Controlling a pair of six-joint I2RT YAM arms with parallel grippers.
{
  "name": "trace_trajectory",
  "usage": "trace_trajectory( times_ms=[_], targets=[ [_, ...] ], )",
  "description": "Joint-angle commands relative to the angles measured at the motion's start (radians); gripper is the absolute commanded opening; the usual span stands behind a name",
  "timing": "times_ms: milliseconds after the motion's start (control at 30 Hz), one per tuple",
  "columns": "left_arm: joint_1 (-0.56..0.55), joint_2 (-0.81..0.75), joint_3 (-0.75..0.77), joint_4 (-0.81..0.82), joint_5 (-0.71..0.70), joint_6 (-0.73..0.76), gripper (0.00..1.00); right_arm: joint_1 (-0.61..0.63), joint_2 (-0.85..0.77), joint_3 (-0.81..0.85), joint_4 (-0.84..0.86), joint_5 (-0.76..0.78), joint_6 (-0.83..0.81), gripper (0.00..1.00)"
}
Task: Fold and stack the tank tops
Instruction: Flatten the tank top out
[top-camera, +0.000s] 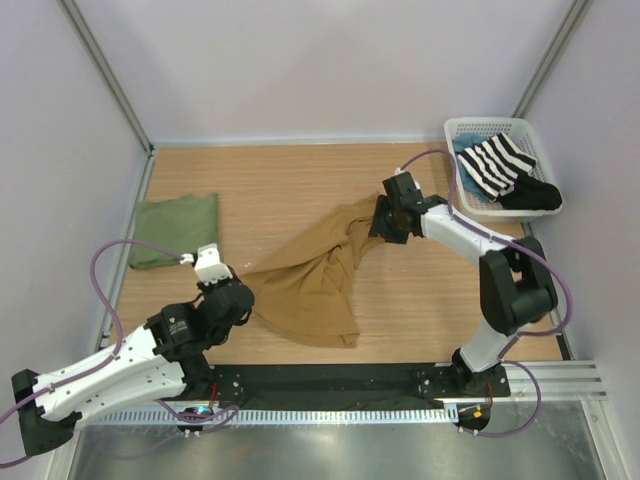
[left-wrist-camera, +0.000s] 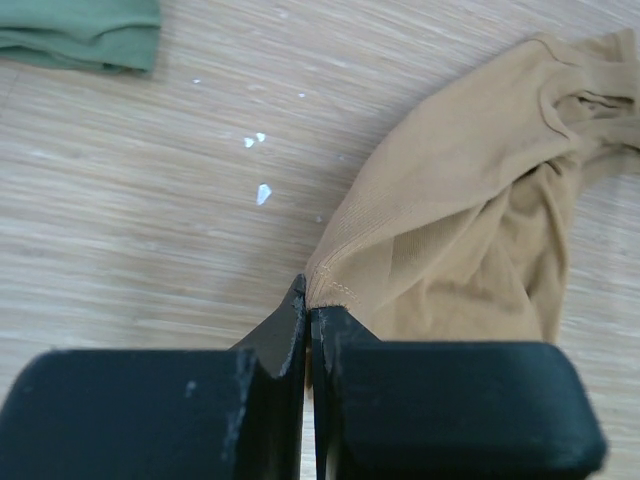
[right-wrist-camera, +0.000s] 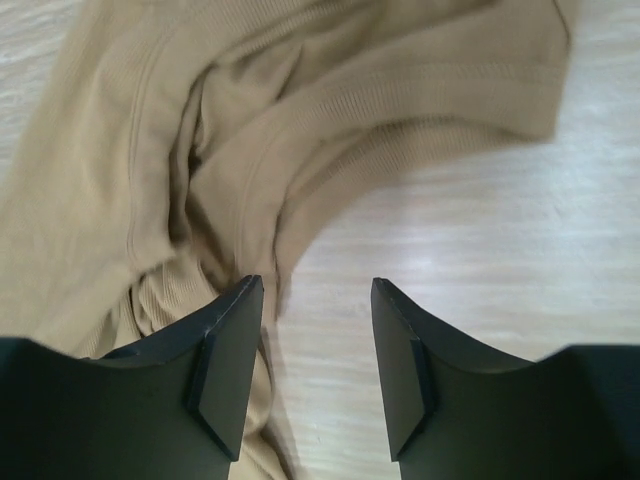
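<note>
1. Wooden tabletop (top-camera: 300, 180): tan tank top (top-camera: 315, 290) lies rumpled at centre, green tank top (top-camera: 175, 228) folded at left.
2. Left end effector (left-wrist-camera: 308, 300) pinches the tan edge; right end effector (right-wrist-camera: 315, 285) gapes open (cloth just beside it).
3. Spreading step, it seems; next the right likely needs a grip.

I saw a plain tan-brown tank top (top-camera: 320, 290) and an olive green tank top (top-camera: 175, 228) on the pale wood-grain counter (top-camera: 280, 180). The white basket (top-camera: 470, 127) held a black-and-white striped garment (top-camera: 497, 165) and a black garment (top-camera: 532, 196). The fingers (right-wrist-camera: 225, 370) were black.

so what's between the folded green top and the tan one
Just bare table with a few white flecks; the left wrist view shows it between the green top and the tan top.
</note>
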Motion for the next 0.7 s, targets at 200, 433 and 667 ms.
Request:
trace_trajectory(
  times_ms=[200,433,667],
  targets=[
    [0.020,0.005,-0.028,-0.033,-0.088,-0.087,0.00,0.094,0.234,0.231,0.120,-0.106,0.031,0.51],
    [0.020,-0.026,-0.032,-0.047,-0.088,-0.076,0.00,0.127,0.279,0.245,0.139,-0.114,0.078,0.45],
    [0.020,-0.040,-0.032,-0.041,-0.088,-0.066,0.00,0.140,0.253,0.208,0.143,-0.114,0.085,0.41]
  ],
)
